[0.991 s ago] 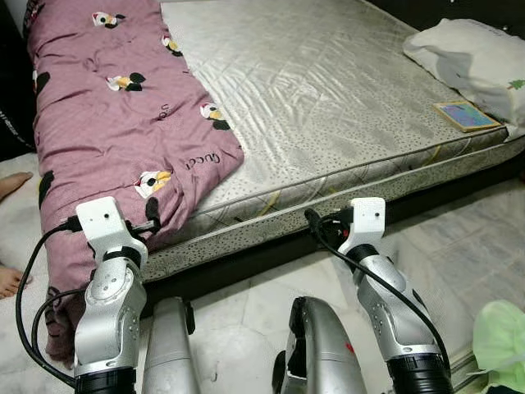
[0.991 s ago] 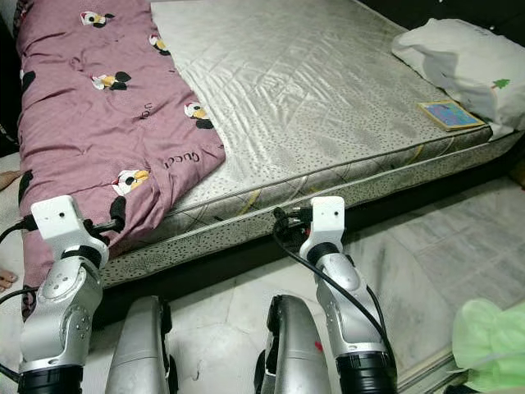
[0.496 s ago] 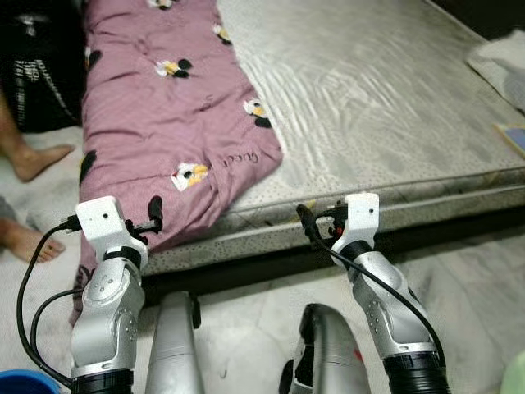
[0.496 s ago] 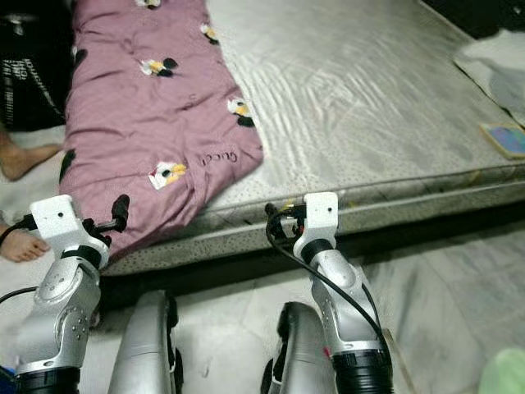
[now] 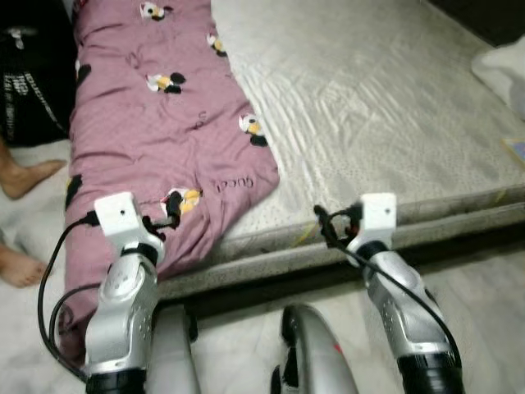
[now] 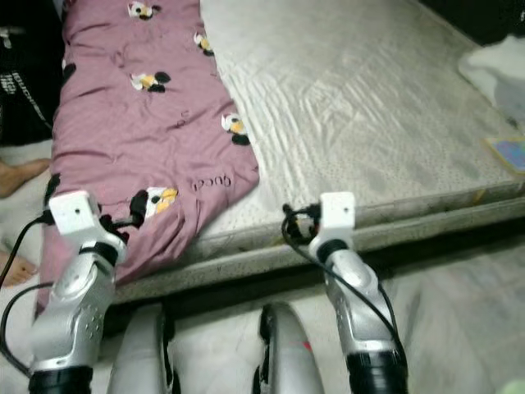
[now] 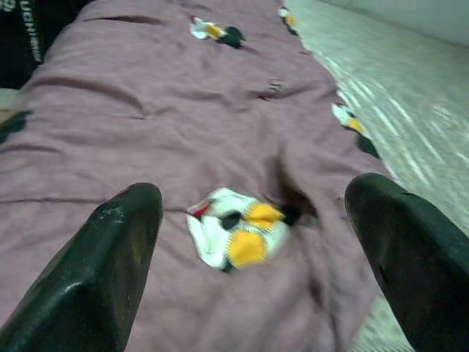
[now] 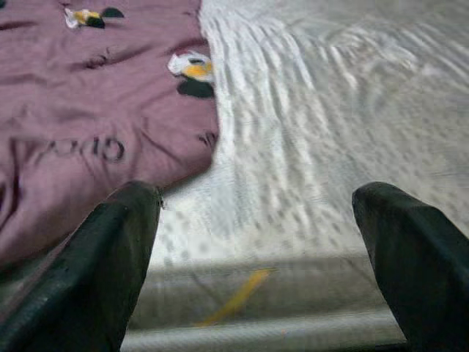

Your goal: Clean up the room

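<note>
- Spreading wide apart, the left gripper (image 7: pixel 256 257) is holding its two blunt, matte black fingers (image 7: pixel 95 271) over the mauve quilt (image 5: pixel 156 123), pinching nothing; a white-and-yellow cartoon print is sitting between them.
- Gaping just as wide, the right gripper (image 8: pixel 256 264) is pointing its fingers (image 8: pixel 410 264) at the mattress (image 5: pixel 369 107) edge, where the quilt's corner with dark lettering is ending.
- Lying along the left side of the bed, the soft, creased quilt is draping over the mattress edge toward the floor (image 5: pixel 484 271).
- Showing a silvery, quilted, speckled surface, the mattress is bare on its right part, with a pale pillow (image 5: pixel 500 70) and a small flat book (image 5: pixel 517 148) at the far right.
- Resting on the floor at the left are a person's bare feet (image 5: pixel 29 176).
- Sitting farther right in the eye views than half a second ago, the quilt is showing that the camera is turning; both arms are keeping their raised pose.
</note>
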`<state>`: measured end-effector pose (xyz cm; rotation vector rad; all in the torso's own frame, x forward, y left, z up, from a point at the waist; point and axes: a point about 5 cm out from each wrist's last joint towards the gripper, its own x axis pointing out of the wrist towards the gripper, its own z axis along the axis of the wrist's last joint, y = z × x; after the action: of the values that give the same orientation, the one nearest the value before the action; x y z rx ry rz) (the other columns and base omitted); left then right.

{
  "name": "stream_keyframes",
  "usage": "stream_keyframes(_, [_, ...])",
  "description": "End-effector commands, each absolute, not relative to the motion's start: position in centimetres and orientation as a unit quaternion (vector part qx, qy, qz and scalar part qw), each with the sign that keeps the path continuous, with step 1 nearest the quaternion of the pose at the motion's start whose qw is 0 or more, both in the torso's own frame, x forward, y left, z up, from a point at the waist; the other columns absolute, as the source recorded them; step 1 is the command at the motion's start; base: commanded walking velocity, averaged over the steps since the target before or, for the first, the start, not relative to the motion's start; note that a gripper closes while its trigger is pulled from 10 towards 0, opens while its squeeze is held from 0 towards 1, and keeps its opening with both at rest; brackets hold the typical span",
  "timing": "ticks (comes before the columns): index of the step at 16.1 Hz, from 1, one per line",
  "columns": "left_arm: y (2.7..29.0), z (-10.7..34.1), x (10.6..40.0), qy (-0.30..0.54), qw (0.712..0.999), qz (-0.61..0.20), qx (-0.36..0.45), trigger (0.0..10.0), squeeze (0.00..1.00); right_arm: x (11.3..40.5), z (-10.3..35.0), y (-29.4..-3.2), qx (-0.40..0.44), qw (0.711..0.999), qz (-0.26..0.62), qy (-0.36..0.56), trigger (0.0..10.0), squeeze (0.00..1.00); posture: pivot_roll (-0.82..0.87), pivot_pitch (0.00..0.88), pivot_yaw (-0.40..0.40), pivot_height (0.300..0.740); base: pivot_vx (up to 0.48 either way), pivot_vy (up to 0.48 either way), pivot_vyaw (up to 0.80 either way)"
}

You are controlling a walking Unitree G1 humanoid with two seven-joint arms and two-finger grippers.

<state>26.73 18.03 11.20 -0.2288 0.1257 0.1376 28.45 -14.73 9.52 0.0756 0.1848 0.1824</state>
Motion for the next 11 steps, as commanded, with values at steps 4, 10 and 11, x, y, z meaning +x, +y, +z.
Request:
stream_keyframes(4, [18.9,10.8,26.7,0.082,0.987,0.102,-0.093,10.0,0.0,28.4,9.6,-13.9,0.041,0.989,0.102,0.094,10.0,0.0,0.0,0.109,-0.083,0.562,0.078,0.0,0.0])
stream_keyframes(10, [19.0,8.8,26.0,0.152,0.979,0.11,-0.074,10.0,0.0,28.3,9.1,-13.5,0.038,0.988,0.104,0.109,10.0,0.0,0.01,0.137,-0.095,0.562,0.0,0.0,0.0])
stream_keyframes(11, [19.0,8.3,25.7,0.168,0.977,0.115,-0.065,10.0,0.0,28.2,9.0,-13.3,0.037,0.987,0.106,0.114,10.0,0.0,0.02,0.151,-0.096,0.562,0.0,0.0,0.0])
